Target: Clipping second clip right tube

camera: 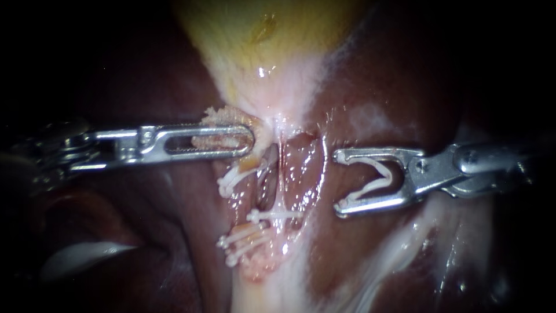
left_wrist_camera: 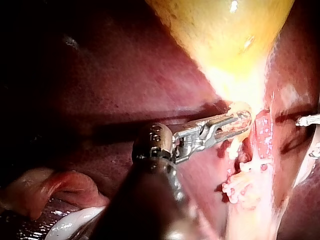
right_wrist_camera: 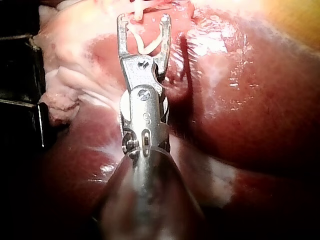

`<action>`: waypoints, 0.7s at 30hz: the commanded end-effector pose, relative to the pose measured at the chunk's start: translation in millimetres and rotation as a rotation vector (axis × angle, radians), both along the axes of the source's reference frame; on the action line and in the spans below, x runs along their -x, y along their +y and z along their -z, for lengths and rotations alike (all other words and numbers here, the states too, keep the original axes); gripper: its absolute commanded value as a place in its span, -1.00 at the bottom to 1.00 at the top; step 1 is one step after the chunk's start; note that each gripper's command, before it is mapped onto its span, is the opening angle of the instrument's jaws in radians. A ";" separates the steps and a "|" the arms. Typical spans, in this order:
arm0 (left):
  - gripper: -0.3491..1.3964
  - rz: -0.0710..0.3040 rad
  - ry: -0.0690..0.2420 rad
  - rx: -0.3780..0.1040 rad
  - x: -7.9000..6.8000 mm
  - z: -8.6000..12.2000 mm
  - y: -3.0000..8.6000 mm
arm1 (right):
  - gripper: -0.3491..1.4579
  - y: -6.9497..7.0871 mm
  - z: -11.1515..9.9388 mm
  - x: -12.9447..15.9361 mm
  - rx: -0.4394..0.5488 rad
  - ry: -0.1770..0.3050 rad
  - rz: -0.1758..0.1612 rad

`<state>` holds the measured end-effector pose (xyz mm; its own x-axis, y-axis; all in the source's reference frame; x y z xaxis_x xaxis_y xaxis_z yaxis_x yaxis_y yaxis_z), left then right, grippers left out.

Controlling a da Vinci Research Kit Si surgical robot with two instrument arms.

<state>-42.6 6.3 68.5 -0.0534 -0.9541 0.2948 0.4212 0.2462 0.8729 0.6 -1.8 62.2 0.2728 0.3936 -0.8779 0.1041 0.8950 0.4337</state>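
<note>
Clip [camera: 373,182] rides spread in right instrument's [camera: 339,182] jaws, gripped from both sides, near the right tube [camera: 280,168] but not around it (one seated clip [camera: 272,215] already crosses it); left instrument [camera: 246,141] clenches gallbladder [camera: 249,35] tissue, likely tensioning the tube.

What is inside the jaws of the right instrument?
An open white clip sits between the jaws of the right instrument, touching both. Nothing else lies inside the clip's open arms. What lies beneath the metal jaws is covered, so I cannot see it.
</note>
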 end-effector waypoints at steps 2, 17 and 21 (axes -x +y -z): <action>-1.00 -0.001 -0.001 -0.001 -0.1 0.1 0.1 | -0.06 0.0 0.0 0.0 0.000 0.000 0.000; -1.00 0.029 -0.003 -0.002 -5.4 4.4 2.9 | -0.06 0.0 0.0 0.0 0.000 0.000 0.000; -1.00 0.031 -0.005 0.003 -5.9 4.9 3.1 | -0.06 0.0 0.1 -0.1 -0.001 0.002 0.002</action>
